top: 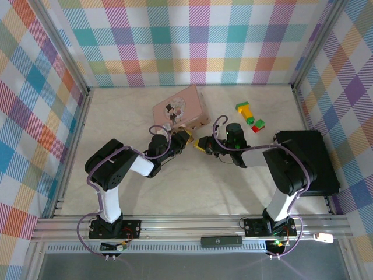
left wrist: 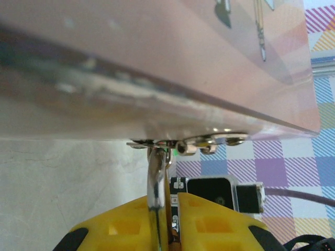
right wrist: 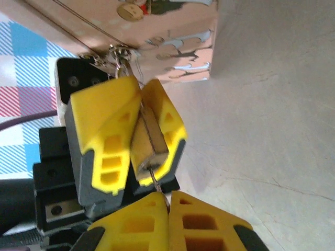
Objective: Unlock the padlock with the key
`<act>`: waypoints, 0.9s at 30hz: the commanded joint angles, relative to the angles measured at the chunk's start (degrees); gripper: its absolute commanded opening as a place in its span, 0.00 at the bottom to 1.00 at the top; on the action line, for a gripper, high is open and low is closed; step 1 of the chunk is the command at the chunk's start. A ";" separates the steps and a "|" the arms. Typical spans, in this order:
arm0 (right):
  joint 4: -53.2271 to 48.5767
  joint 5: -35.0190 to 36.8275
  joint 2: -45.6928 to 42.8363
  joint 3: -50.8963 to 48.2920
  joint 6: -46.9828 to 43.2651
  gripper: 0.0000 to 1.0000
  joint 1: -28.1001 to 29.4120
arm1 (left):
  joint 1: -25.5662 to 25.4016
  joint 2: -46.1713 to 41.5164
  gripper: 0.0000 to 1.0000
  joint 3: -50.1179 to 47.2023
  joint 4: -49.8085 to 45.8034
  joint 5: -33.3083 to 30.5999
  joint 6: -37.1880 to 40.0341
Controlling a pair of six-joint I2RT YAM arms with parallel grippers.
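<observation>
Padlock sits at tin's edge, clamped in left pincer; right pincer apparently pinches key.

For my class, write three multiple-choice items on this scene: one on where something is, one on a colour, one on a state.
1. Where is the padlock? A on the toy block. B hooked to the pink tin's clasp, held by the left gripper. C on the black box.
2. What colour are the grippers' fingers? A yellow. B blue. C white.
3. The right gripper is: A wide open. B shut on the key. C shut on the tin.
Answers: 1 B, its shackle hangs from the clasp; 2 A, every finger shows yellow; 3 B, the key runs from its closed tips to the padlock.
</observation>
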 commanded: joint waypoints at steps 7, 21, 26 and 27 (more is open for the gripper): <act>17.27 2.89 6.52 1.17 12.25 0.00 -2.53 | -2.94 -1.18 0.00 0.43 4.01 7.35 -1.49; 22.02 5.43 4.18 -1.92 24.90 0.00 -1.95 | -2.98 1.91 0.00 1.91 9.02 7.68 1.89; 34.74 3.17 4.56 -1.79 45.34 0.00 -2.10 | -3.29 2.16 0.00 2.13 9.44 7.80 8.22; 38.40 3.69 5.13 -1.68 50.53 0.00 -1.94 | -3.29 2.30 0.00 2.41 9.58 7.87 8.70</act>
